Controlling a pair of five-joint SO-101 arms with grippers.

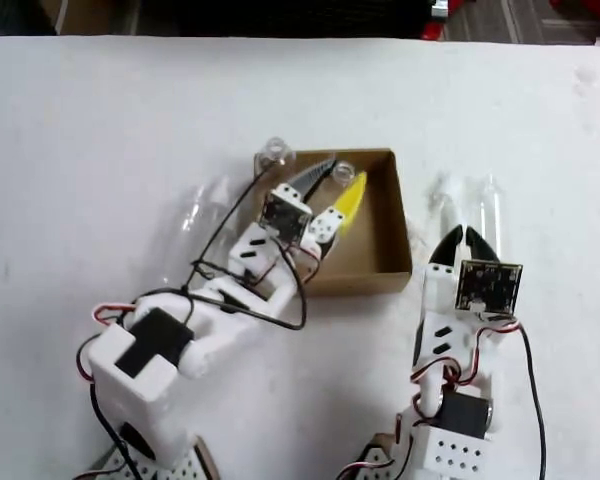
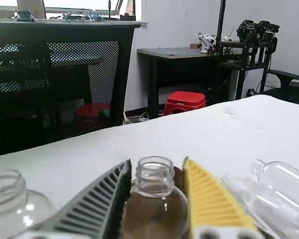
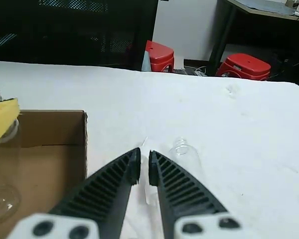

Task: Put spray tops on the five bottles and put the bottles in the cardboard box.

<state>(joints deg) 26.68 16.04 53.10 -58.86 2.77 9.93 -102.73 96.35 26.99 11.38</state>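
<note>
**Five bottles, one held over the box**

We count five clear bottles and one cardboard box (image 1: 372,245). The left gripper (image 1: 344,174) is closed on one open-necked bottle (image 2: 154,196), upright at the box's far side. A second bottle (image 1: 275,150) stands just inside the far left corner. A third bottle (image 1: 205,215) lies further left. A fourth bottle (image 1: 445,205) and a fifth bottle (image 1: 490,205) lie right of the box, just beyond the right gripper (image 1: 465,234), whose fingers are almost together and hold nothing.

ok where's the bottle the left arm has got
High view: the bottle is between the left end effector's fingers, over the far side of the cardboard box, with another open bottle at the box's far left corner.
</note>
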